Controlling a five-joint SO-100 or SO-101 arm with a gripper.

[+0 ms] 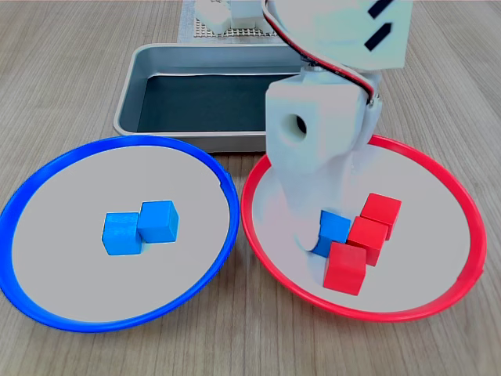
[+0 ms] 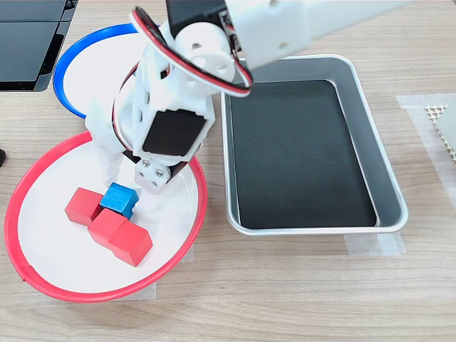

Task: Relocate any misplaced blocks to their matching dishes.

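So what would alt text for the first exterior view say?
A white robot arm's claw reaches down around a blue block beside three red blocks in a red-rimmed dish. Two blue blocks sit in a blue-rimmed dish; a metal tray lies behind.

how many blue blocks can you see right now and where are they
3. Two blue blocks sit touching in the blue-rimmed dish. The third blue block sits in the red-rimmed dish beside the red blocks, at the gripper. The arm might hide more.

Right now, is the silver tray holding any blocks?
No. In the second exterior view the silver tray shows only its bare dark bottom.
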